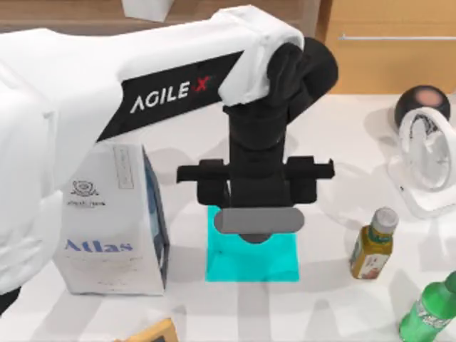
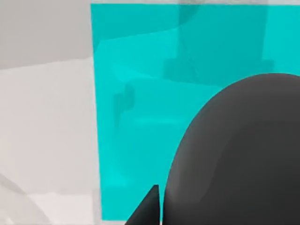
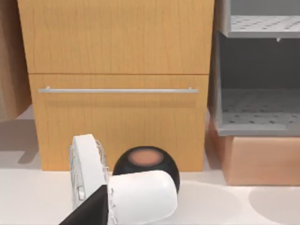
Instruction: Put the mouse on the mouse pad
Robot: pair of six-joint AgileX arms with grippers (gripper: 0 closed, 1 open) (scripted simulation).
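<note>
The mouse (image 2: 239,154), a dark rounded body, sits close under the left wrist camera and directly over the mouse pad (image 1: 253,263), so the relation that matters is vertical: the cyan sheet lies straight beneath it, and the coming move looks like a short descent and a release, not a sideways carry. From above, the left gripper (image 1: 256,231) hangs over the pad's far half, its grey cross-piece lying along the table's left-right line. Whether the mouse is touching the pad or just above it I cannot tell, nor which way its long axis runs. A dark finger tip (image 2: 151,208) shows right beside the mouse, which suggests the fingers are clamped on it, though the contact itself is hidden, so I cannot tell for sure. The pad lies flat on the pale table (image 1: 335,142), with bare cyan left around the mouse. The Atlas bag (image 1: 107,228) stands just to the pad's left, a yellow bottle (image 1: 372,246) to its right, both apart from it. The right arm is parked off to the right, facing a white fan (image 3: 86,171)
</note>
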